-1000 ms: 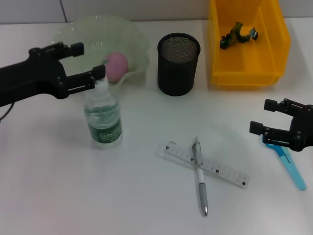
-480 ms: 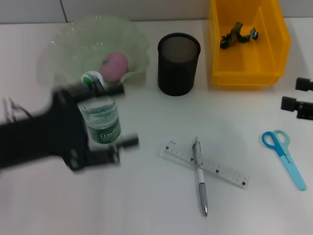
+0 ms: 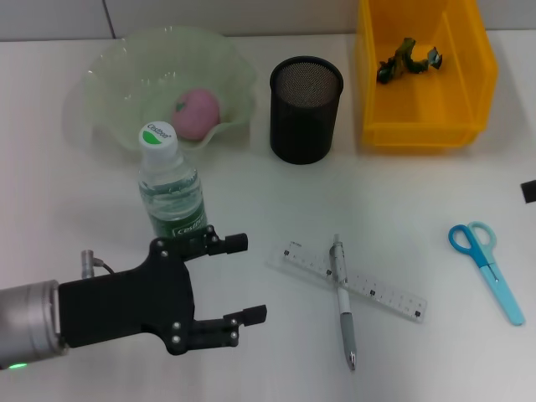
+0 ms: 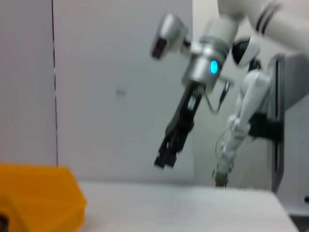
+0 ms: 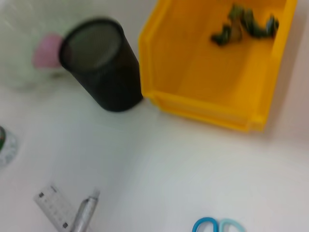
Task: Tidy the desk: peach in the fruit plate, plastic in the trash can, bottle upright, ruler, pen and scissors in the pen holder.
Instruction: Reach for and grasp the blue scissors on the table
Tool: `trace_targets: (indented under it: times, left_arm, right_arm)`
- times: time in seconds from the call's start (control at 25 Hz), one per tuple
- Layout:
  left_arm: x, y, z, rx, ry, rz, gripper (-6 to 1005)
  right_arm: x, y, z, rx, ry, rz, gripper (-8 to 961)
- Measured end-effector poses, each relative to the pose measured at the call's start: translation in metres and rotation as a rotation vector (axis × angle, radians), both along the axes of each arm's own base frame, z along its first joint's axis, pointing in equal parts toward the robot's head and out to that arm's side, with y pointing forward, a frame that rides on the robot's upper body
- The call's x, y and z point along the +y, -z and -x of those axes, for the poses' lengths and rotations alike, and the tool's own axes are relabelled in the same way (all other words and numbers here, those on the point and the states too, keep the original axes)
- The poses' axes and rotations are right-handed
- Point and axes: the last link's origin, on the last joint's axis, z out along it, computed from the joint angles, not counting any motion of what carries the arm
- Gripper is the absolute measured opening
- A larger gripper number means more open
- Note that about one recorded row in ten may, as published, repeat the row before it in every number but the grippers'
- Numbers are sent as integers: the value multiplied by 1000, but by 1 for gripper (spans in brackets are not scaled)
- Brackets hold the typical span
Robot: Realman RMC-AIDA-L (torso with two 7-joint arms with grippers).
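The clear bottle with a white cap stands upright in front of the green fruit plate, which holds the pink peach. My left gripper is open and empty, well above the table at the front left, just in front of the bottle. The clear ruler and silver pen lie crossed at the centre front. The blue scissors lie at the right. The black mesh pen holder is empty. Green plastic lies in the yellow bin. Only a sliver of my right gripper shows at the right edge.
The right wrist view shows the pen holder, the yellow bin, the scissors' handles and the ruler's end. The left wrist view shows my right arm raised above the table.
My left gripper has left the bottle and swung down to the front left. My right gripper has pulled back from the scissors to the right edge. The bottle still stands upright.
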Motion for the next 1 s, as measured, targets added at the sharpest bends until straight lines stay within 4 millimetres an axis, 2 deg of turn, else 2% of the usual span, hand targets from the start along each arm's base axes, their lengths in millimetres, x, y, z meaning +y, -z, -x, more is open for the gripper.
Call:
trace_targets:
  times: [0.08, 0.12, 0.16, 0.32, 0.72, 1.0]
  left_arm:
    - [0, 7, 5, 17, -17, 27, 797]
    - [4, 19, 11, 78, -53, 43, 797]
    - [5, 22, 12, 93, -62, 42, 797]
    - [7, 25, 11, 100, -62, 45, 797]
    - [7, 25, 12, 102, -67, 46, 797]
    - [5, 25, 14, 104, -74, 47, 797]
  right_arm:
    - [7, 13, 4, -31, 27, 44, 834]
    - [14, 28, 3, -81, 53, 78, 834]
    - [14, 28, 3, -81, 53, 78, 833]
    - [17, 54, 1, -176, 88, 146, 832]
    - [13, 85, -15, -192, 161, 192, 831]
    - [18, 96, -21, -205, 187, 185, 832]
